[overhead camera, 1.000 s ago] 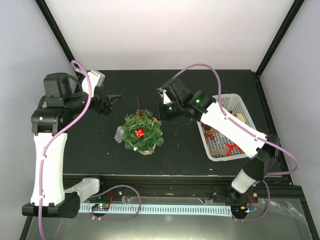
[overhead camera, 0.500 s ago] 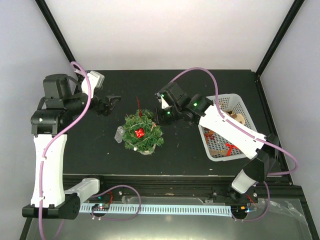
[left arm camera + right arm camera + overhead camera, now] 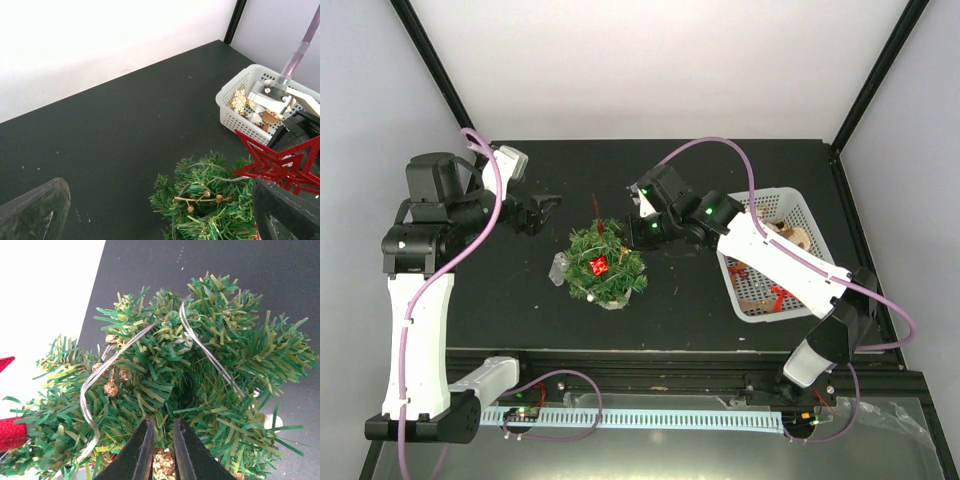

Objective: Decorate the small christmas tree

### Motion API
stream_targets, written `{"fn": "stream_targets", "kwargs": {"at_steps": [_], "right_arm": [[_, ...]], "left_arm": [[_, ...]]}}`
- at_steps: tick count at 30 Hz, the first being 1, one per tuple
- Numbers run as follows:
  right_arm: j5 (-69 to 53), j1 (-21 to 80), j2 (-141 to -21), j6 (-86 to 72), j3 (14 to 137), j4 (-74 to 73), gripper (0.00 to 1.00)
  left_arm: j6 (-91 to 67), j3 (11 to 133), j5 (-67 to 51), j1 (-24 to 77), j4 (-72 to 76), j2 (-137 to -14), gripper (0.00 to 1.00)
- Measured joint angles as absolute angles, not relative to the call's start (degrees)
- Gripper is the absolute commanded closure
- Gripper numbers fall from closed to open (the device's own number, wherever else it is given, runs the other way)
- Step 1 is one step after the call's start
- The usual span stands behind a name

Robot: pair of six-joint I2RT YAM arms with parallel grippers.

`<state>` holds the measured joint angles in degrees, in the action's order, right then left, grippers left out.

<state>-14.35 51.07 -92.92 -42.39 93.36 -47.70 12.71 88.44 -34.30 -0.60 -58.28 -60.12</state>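
The small christmas tree (image 3: 605, 262) stands mid-table, with a red box ornament (image 3: 599, 266), a silver wire and gold berry sprigs (image 3: 111, 385) on it. A red glitter star (image 3: 280, 160) stands at its top. My right gripper (image 3: 640, 232) is pushed into the tree's right side. Its fingers (image 3: 162, 427) are a narrow slit apart, with a gold glitter ornament (image 3: 164, 461) pinched between them among the needles (image 3: 210, 355). My left gripper (image 3: 544, 206) hangs wide open left of and behind the tree, and nothing lies between its fingers (image 3: 157, 185). The pot is partly hidden under the branches.
A white mesh basket (image 3: 804, 203) of ornaments sits at the right, under the right forearm; in the left wrist view the basket (image 3: 235, 117) holds a gold snowflake. A clear plastic piece (image 3: 559, 268) lies by the tree's left edge. Black frame posts stand at the back corners.
The right arm has slid a little to the left, further into the tree, and its fingers have parted slightly. The left arm has barely moved.
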Motion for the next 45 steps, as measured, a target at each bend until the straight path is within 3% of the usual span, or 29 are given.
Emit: {"fn": "stream_targets", "kwargs": {"at_steps": [11, 45], "right_arm": [[-15.29, 51.09, -92.71, -43.29, 93.03, -46.89, 0.71], [-9.47, 51.05, -91.83, -44.03, 94.32, -48.62, 0.7]], "left_arm": [[12.62, 87.46, -34.33, -0.71, -58.26, -59.86, 0.01], [12.36, 86.3, -36.12, -0.75, -58.26, -59.05, 0.01]]}}
